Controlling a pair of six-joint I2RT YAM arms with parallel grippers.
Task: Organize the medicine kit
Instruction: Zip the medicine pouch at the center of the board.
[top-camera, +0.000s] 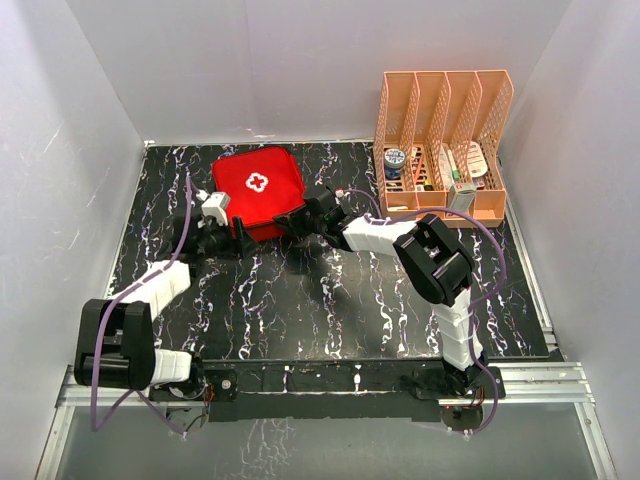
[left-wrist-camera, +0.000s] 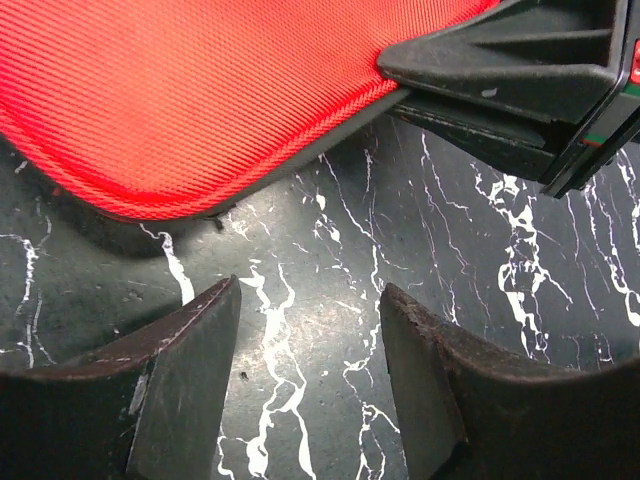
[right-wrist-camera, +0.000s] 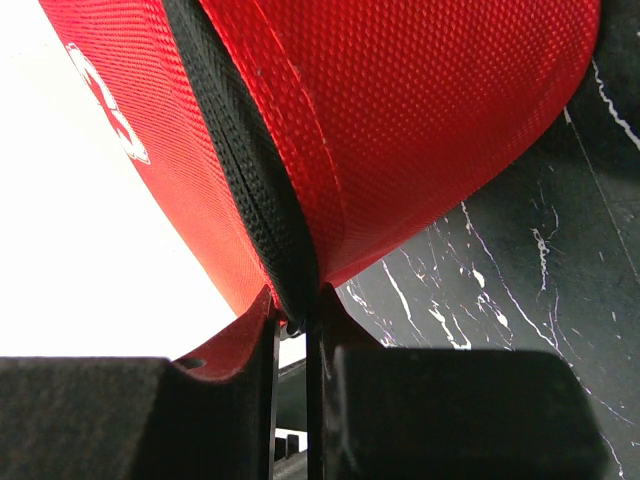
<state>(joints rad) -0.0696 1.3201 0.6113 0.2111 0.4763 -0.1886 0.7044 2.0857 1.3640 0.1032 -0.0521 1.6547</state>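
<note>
The medicine kit (top-camera: 258, 187) lies white cross up at the far middle-left of the surface (top-camera: 330, 300), well apart from the orange file rack (top-camera: 443, 150); squarish, it shows no clear long axis, and sits skewed, one corner pointing toward the arms; the right gripper (right-wrist-camera: 298, 312) is clenched on its black zip seam; the left gripper (left-wrist-camera: 308, 292) stands released, just short of the kit's near edge.

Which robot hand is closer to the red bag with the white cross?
Right. The right gripper is pinching the red bag by its zipped edge, so it touches it. The left gripper is open just short of the bag's edge, with only table between its jaws.
</note>
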